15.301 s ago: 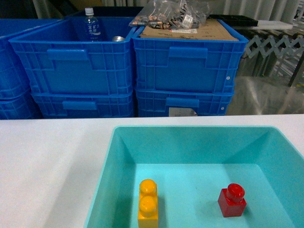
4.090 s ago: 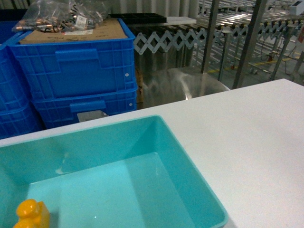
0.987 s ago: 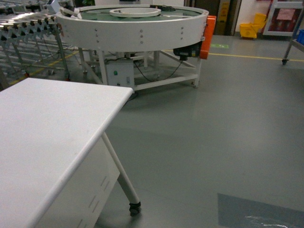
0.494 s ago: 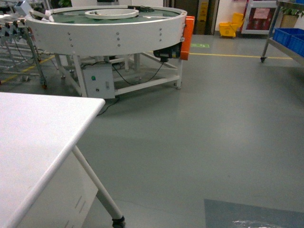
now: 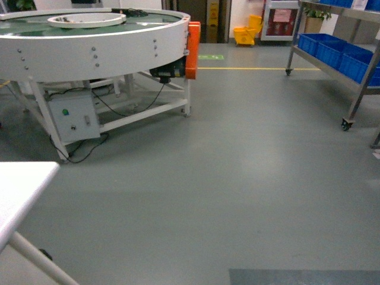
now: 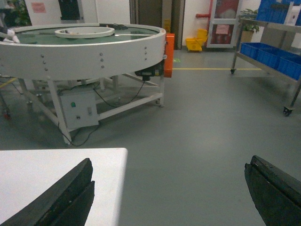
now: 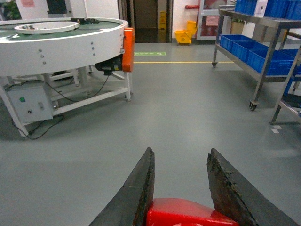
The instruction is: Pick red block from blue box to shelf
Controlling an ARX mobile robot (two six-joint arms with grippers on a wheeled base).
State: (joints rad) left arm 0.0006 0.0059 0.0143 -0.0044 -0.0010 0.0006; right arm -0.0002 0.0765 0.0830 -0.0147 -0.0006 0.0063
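Note:
The red block sits low between the two dark fingers of my right gripper, which is shut on it; only its glossy top shows in the right wrist view. My left gripper is open wide with nothing between its fingers, hanging over the corner of the white table. The shelf, a grey steel rack on castors holding dark blue crates, stands at the far right and also shows as the shelf in the right wrist view. The blue box is out of view. Neither gripper appears in the head view.
A large round white conveyor with an orange end guard and a control box stands at the left. A white table corner juts in at lower left. A yellow mop bucket sits far back. Grey floor lies between.
The head view has swung further right. The white table has slid almost out at the left, the round conveyor has shifted left, and the shelf has come into view at the right.

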